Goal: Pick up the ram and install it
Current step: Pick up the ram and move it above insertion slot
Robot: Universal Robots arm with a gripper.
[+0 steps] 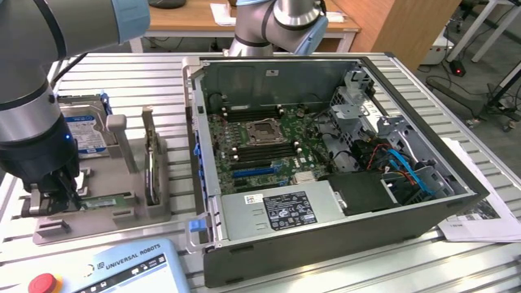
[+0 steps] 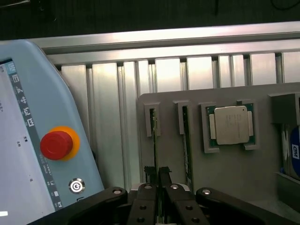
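My gripper [image 2: 157, 174] pinched shut on the ram [image 2: 154, 150], the stick on edge in its slot of the grey holder [image 2: 225, 176], silver processor [image 2: 230, 124] seated near, pendant [image 1: 122, 262] beside, I read UNIVERSAL ROBOTS, red stop button [image 2: 56, 143].

Setting: robotics lab. Evidence: aluminium-slat desk [image 1: 122, 79], robot arm [image 1: 33, 91], Universal Robots teach pendant [image 1: 114, 265] (red stop button [image 1: 43, 284]), opened computer case [image 1: 342, 250], cables behind.

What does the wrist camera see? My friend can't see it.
The gripper is shut on the ram, a thin green stick standing in a grey holder. Nearby sit another stick and a square silver chip.
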